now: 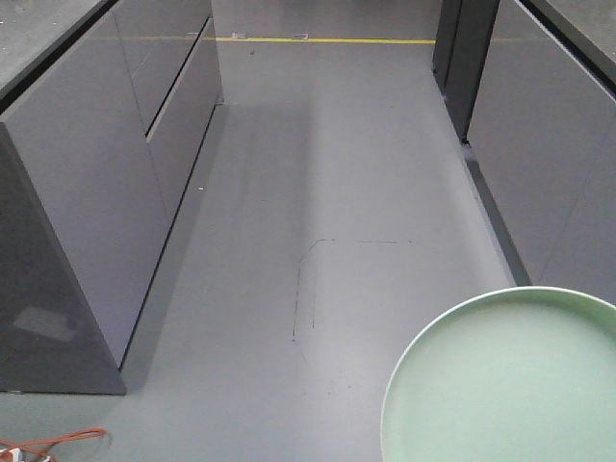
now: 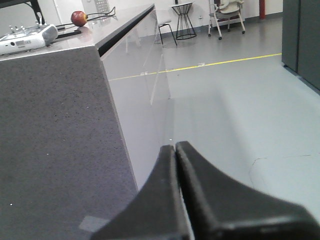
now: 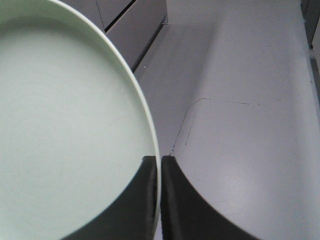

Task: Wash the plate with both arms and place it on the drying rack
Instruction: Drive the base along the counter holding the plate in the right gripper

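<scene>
The pale mint-green plate [image 3: 65, 130] fills the left of the right wrist view, held tilted above the grey floor. My right gripper [image 3: 159, 159] is shut on the plate's rim, one finger on top and one outside the edge. In the front view the plate [image 1: 510, 385] shows at the bottom right corner, with no gripper in sight there. My left gripper [image 2: 175, 146] is shut with nothing between its fingers, hanging beside the edge of a dark grey counter [image 2: 50, 140]. The drying rack is out of view.
Grey cabinets [image 1: 106, 173] line the left of an aisle and dark ones [image 1: 549, 144] the right. A yellow floor line [image 1: 327, 40] crosses the far end. An orange cable [image 1: 48, 445] lies at the bottom left. On the counter sit an apple [image 2: 78, 18] and a white device [image 2: 25, 39].
</scene>
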